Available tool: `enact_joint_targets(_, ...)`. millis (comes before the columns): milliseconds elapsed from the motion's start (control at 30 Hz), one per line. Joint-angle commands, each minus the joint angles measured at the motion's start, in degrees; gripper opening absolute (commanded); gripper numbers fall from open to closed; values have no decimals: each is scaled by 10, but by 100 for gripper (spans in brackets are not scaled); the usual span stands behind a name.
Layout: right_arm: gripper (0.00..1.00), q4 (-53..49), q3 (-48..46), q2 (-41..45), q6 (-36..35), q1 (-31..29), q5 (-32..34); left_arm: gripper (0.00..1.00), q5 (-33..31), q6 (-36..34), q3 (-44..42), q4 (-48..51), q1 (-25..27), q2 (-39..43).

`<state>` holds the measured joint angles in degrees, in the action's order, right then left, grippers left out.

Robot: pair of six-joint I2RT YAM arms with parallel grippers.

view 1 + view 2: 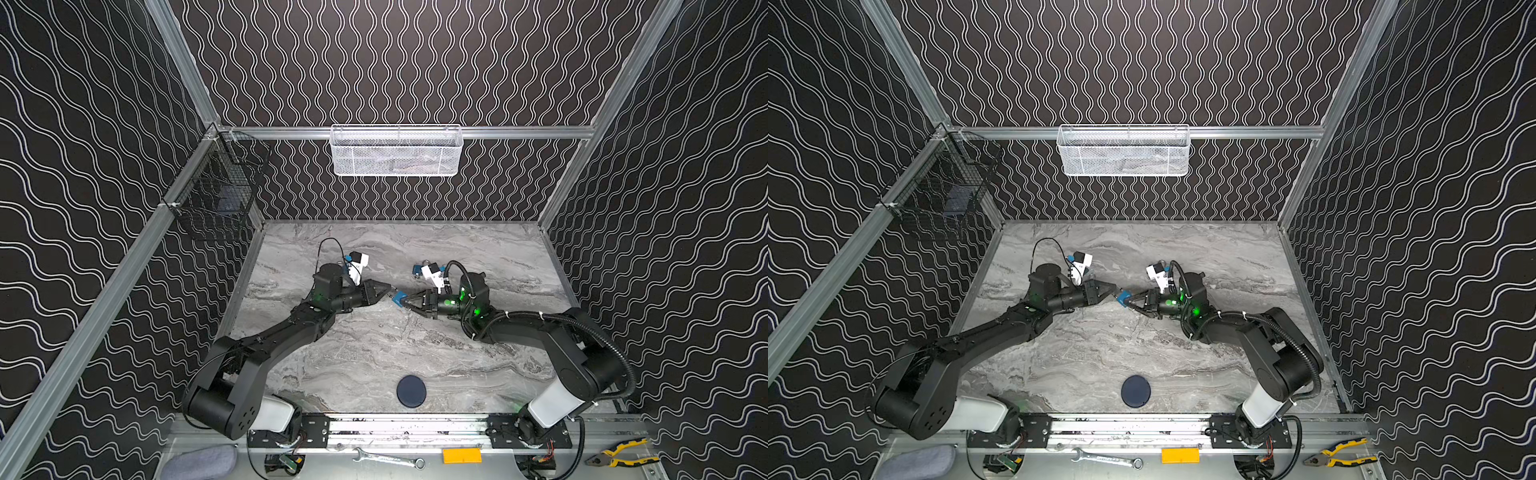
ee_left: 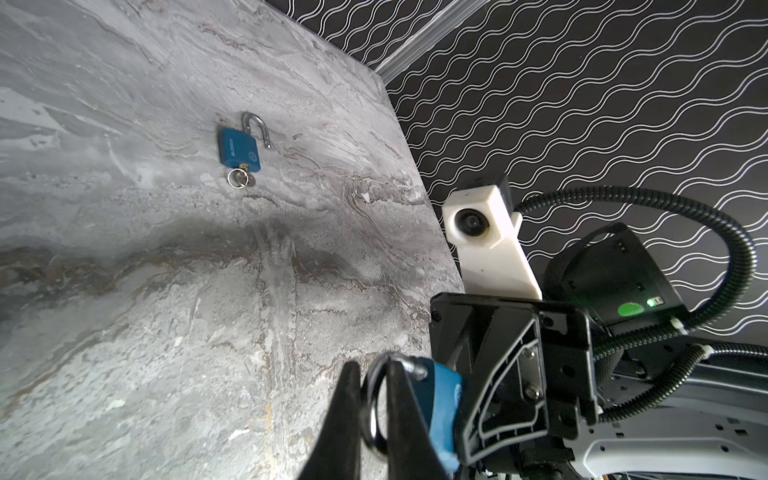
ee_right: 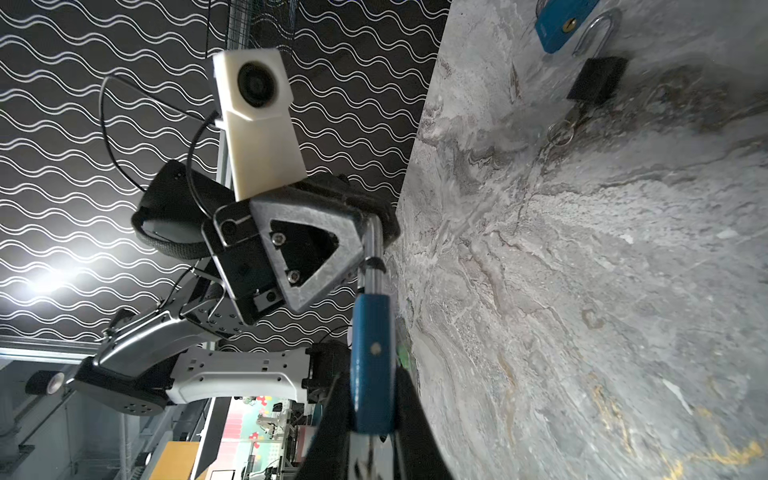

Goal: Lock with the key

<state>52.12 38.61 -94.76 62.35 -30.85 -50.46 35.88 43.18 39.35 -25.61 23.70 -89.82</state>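
In the middle of both top views, over the table (image 1: 374, 357), the right claw (image 1: 406, 302) is clenched on the blue lock (image 1: 399, 298) and the left claw (image 1: 390, 289) pinches its loop (image 2: 369, 409), so the locking looks begun but not done.

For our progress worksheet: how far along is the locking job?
Done: the padlock is held above the table, its body clamped in the right fingers. In hand: the left fingers pinch its shackle, which looks unseated, though I cannot be sure. Left: closing the shackle and a key turn; this lock shows none, while a key sits in the spare padlock lying on the table.
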Motion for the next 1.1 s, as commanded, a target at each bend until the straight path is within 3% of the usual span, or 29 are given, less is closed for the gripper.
enact_joint_targets(0,0,115,17,0,29,-1,-15,2,17,-12,-2,6,10,-5)
enact_joint_targets(400,0,86,61,-28,-1,0,-6,0,46,17,-1,1,37,14)
enact_joint_targets(667,0,86,75,-28,-2,7,4,0,32,-21,10,72,39,24)
enact_joint_targets(1067,0,99,62,-17,15,40,31,0,42,-3,-1,37,39,-3)
